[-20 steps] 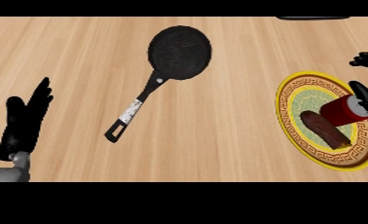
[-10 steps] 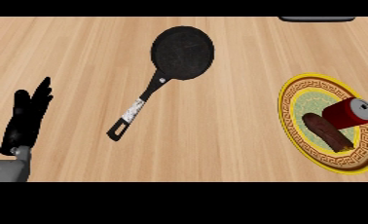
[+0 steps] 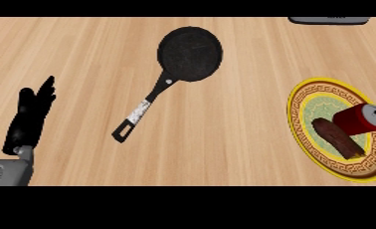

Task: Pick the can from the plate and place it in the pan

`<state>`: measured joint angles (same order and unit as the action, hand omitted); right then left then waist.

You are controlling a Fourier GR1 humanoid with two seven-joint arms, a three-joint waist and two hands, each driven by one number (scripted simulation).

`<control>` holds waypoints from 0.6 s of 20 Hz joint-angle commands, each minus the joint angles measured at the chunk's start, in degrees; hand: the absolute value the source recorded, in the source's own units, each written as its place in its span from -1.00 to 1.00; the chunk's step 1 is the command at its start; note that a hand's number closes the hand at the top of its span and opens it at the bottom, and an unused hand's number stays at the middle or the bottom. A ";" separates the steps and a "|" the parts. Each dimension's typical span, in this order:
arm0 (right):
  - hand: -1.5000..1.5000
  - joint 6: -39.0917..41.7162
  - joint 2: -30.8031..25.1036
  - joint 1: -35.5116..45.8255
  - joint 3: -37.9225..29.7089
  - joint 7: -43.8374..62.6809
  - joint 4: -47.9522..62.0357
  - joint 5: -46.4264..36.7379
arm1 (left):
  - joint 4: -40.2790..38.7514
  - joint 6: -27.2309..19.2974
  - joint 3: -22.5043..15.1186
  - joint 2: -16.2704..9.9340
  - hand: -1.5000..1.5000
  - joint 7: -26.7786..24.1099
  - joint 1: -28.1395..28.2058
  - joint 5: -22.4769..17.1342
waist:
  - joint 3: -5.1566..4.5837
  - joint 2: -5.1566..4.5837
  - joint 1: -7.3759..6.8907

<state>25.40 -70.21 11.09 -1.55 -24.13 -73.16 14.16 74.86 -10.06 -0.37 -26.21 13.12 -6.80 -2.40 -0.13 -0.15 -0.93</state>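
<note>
- Left hand [image 3: 29,118] is showing at the view's left edge, near the bottom, fingers straight and held together, pointing up, holding nothing; it is resting well apart from everything else.
- Right hand is not showing anywhere, so its fingers cannot be told.
- Red can [image 3: 358,118] is lying tipped on the yellow-rimmed plate [image 3: 303,138] at the right edge, partly cut off by the frame. Risk: lying on its side, it is likely rolling away under a careless grasp.
- Dark brown object [image 3: 337,137], apparently food, is lying just beside the can; reaching fingers are likely catching it too.
- Black pan [image 3: 191,53] is sitting farther off, well apart from the plate, its handle [image 3: 143,108] pointing toward the left hand. Risk: a tipped can is likely rolling over the low rim.
</note>
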 commanded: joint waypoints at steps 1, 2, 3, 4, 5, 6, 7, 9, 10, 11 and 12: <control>-1.00 0.19 -3.83 0.36 4.13 5.99 -6.49 -6.83 | 0.35 -0.55 -0.14 0.32 0.00 1.07 -0.35 0.80 | 0.02 0.21 0.55; -1.00 -0.61 -3.66 0.93 5.35 5.17 -5.28 -10.27 | -0.36 -0.51 -1.17 1.92 0.00 0.94 -0.15 0.91 | 0.07 -0.02 0.15; -1.00 0.18 -4.65 4.12 6.31 8.26 -5.80 -11.33 | 0.10 0.95 0.32 0.28 0.00 1.80 -1.55 -0.45 | 0.05 -0.17 -0.83; -1.00 0.34 -3.86 3.37 6.80 7.53 -5.43 -13.11 | -0.04 0.27 -0.34 1.14 0.00 -0.46 0.67 0.77 | 0.08 -0.05 -0.32; -1.00 -1.19 -3.10 1.15 7.46 9.17 -9.05 -14.30 | -0.69 -0.64 0.06 1.78 0.00 0.14 -0.74 0.93 | 0.07 0.14 0.75; -1.00 -1.41 -2.42 2.55 9.06 14.56 -13.46 -14.37 | -1.55 -0.24 0.72 0.78 0.00 0.81 -2.11 0.94 | 0.02 0.15 0.70; -1.00 -1.69 -1.24 2.60 10.55 14.11 -12.38 -17.12 | 1.01 2.33 1.50 -1.46 0.00 1.02 -0.52 -0.23 | 0.08 0.12 -0.02; -1.00 -1.13 -0.82 0.34 11.26 14.79 -13.89 -19.60 | 1.20 0.91 1.12 0.32 0.00 1.19 0.41 0.53 | 0.11 0.24 0.71; -1.00 0.94 0.25 3.50 12.30 17.24 -13.12 -20.18 | 1.27 0.80 0.63 1.92 0.00 -0.59 1.73 0.48 | 0.10 0.09 0.05; -1.00 -0.96 1.28 -0.80 12.69 14.93 -14.02 -22.24 | -1.52 -0.17 1.05 2.46 0.00 -0.60 -0.07 1.27 | 0.11 0.15 1.03; -1.00 1.76 2.75 2.73 11.37 17.84 -13.30 -22.11 | -0.65 1.36 1.74 1.48 0.00 -1.37 0.54 1.34 | 0.11 0.12 0.59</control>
<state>25.23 -70.13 12.93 8.91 -9.69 -85.26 -4.11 74.48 -9.47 0.54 -24.96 12.86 -6.74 -1.56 -0.05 -0.04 -0.47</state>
